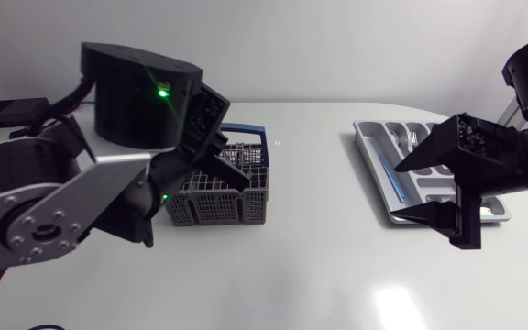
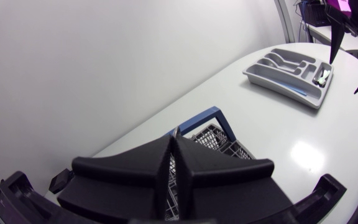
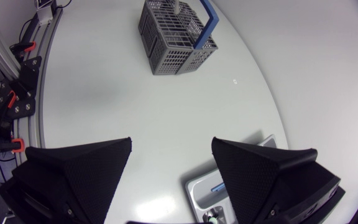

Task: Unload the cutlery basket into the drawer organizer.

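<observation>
The grey mesh cutlery basket (image 1: 220, 197) (image 2: 221, 140) (image 3: 174, 45) with a blue handle (image 1: 246, 130) stands left of the table's middle. My left gripper (image 1: 220, 158) (image 2: 173, 146) hangs just over it, fingers shut together. A small silvery tip (image 2: 176, 132) shows at the fingertips; whether it is gripped is unclear. The grey drawer organizer (image 1: 372, 147) (image 2: 272, 78) (image 3: 197, 186) lies at the right, with a blue piece (image 1: 394, 176) and some cutlery (image 2: 321, 76) in it. My right gripper (image 1: 403, 192) (image 3: 171, 149) (image 2: 351, 57) hovers wide open and empty above its near end.
A bare white stretch of table (image 1: 319, 229) lies between basket and organizer. The bulky left arm (image 1: 53, 206) fills the table's left side. The table's curved edge runs behind the basket.
</observation>
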Controlling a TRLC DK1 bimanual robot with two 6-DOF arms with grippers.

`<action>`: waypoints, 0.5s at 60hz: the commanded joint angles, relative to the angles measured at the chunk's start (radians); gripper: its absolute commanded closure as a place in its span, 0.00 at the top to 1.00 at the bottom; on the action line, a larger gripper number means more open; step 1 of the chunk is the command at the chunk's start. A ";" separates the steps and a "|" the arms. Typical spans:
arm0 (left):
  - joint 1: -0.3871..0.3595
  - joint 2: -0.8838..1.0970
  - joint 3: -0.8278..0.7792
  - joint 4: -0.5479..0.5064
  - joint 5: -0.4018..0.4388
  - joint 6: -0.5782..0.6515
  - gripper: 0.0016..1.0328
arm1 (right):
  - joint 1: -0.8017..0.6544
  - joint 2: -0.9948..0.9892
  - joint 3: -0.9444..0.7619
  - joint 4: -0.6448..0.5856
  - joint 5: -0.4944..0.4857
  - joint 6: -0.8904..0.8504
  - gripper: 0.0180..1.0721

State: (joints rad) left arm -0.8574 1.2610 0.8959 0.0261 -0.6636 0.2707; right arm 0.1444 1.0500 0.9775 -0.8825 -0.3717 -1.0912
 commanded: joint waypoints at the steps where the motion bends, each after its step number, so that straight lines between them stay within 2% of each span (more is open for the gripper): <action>1: -0.009 -0.048 -0.026 0.017 -0.013 0.019 0.04 | 0.043 -0.030 -0.013 0.024 -0.010 0.073 0.88; 6: -0.017 -0.074 -0.029 0.014 -0.002 0.007 0.04 | 0.093 -0.041 -0.010 0.036 -0.018 0.129 0.88; 17: -0.017 -0.114 -0.015 -0.043 0.098 -0.079 0.04 | 0.219 -0.039 -0.016 0.111 -0.018 0.281 0.87; 30: 0.049 -0.095 0.063 -0.201 0.372 -0.257 0.04 | 0.356 0.033 -0.019 0.224 -0.019 0.438 0.85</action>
State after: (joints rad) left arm -0.8349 1.1591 0.9092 -0.1616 -0.3389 0.0792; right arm 0.4694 1.0447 0.9775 -0.6800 -0.3897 -0.7227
